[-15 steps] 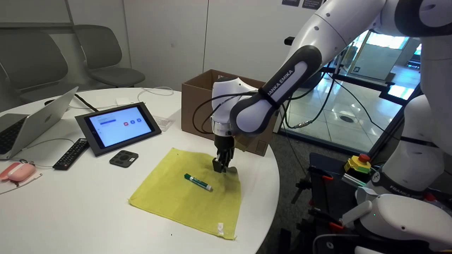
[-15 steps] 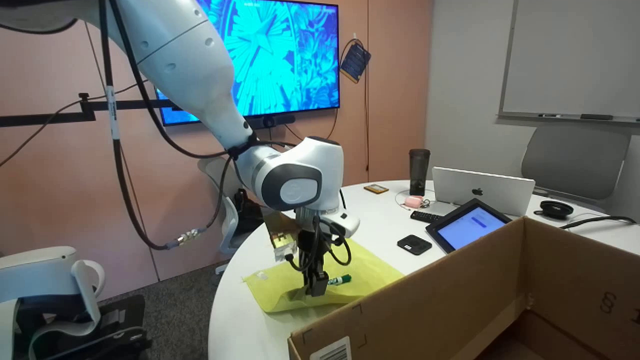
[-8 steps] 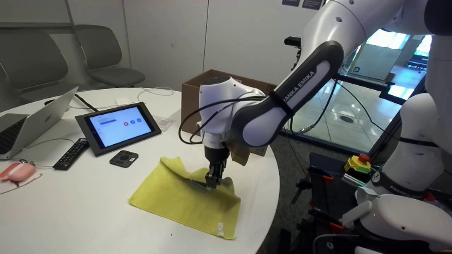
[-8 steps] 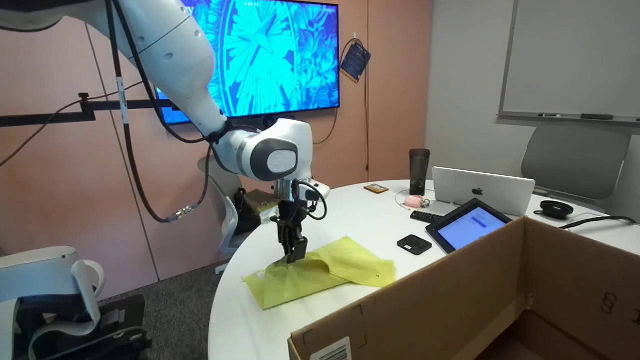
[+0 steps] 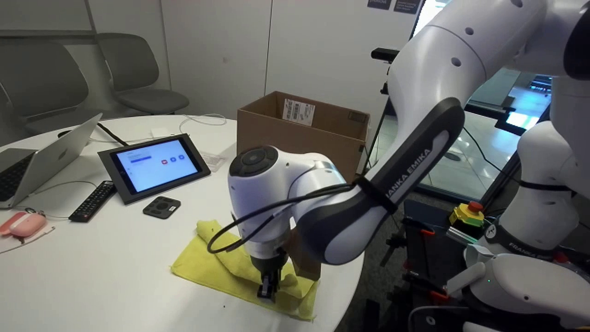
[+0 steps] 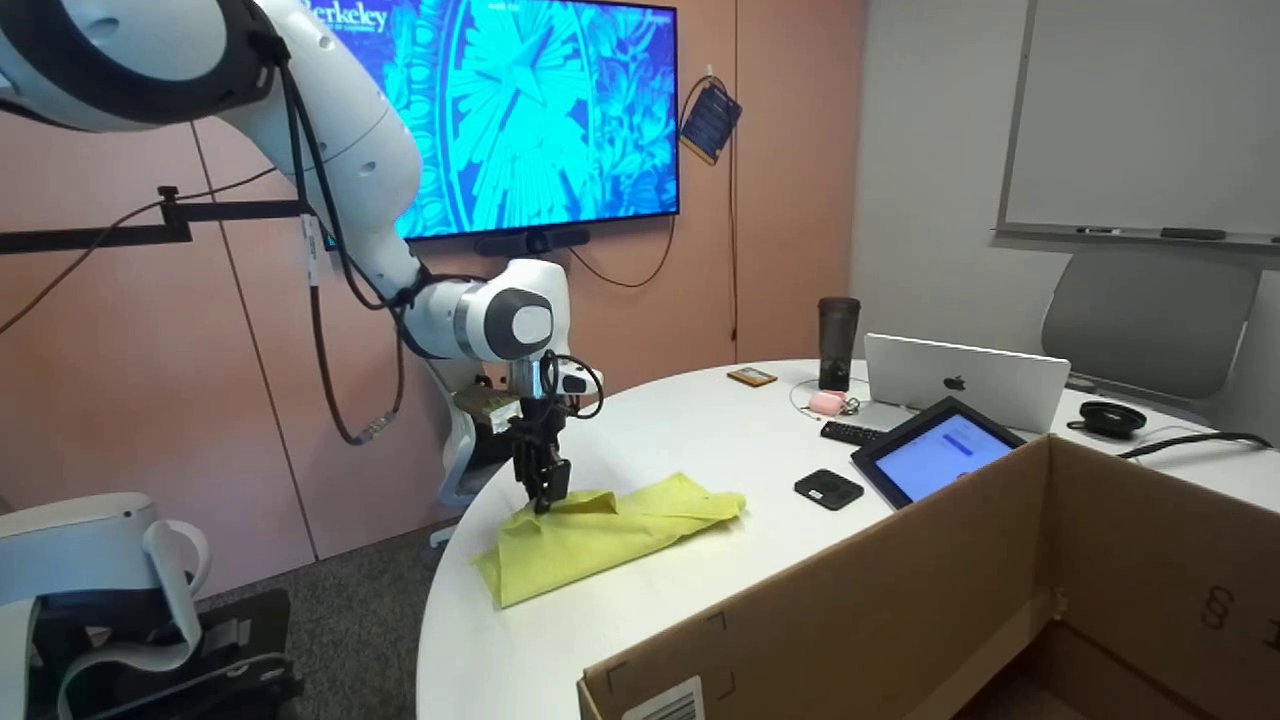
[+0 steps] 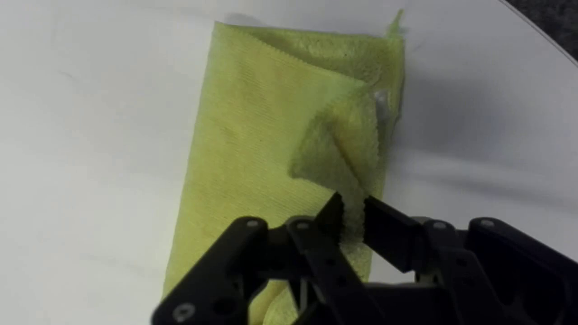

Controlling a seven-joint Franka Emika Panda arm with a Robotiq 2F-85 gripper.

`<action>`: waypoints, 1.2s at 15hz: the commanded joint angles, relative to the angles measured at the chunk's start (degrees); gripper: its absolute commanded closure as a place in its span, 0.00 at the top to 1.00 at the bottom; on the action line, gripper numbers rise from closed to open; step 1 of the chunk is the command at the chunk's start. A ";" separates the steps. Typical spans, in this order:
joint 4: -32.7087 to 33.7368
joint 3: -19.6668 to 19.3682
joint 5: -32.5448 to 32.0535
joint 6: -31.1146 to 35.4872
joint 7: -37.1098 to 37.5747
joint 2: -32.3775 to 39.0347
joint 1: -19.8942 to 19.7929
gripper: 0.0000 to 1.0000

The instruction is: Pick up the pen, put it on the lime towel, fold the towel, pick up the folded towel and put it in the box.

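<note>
In an exterior view I have the claw [image 5: 266, 294] at the near edge of the lime towel [image 5: 207, 263], which lies doubled over on the tabletop [image 5: 115, 276]; behind it stands the cardboard box [image 5: 258, 133], a white label [image 5: 298, 112] on its far inner wall, with a remote control [image 5: 93, 201], a lit tablet [image 5: 156, 163] and a laptop [image 5: 62, 152] off to the left. In an exterior view, with a black tumbler [image 6: 838, 343] at the back, the box fills the lower right and the claw points down into bunched cloth. In the wrist view, the claw is clamped on a fold of the towel, fabric pinched between its fingertips [image 7: 332, 216]; the upper layer stops short of the bottom layer's edge, where a white tag [image 7: 381, 104] shows.
</note>
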 commanded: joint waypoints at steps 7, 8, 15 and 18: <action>5.79 -1.12 -4.28 -2.40 1.35 1.51 2.40 0.74; 4.96 -0.78 -3.64 -1.21 0.67 0.03 1.48 0.81; 6.24 -3.66 0.16 5.01 9.40 -2.02 -2.92 1.00; 9.18 -4.22 3.87 4.33 13.26 1.48 -5.00 1.00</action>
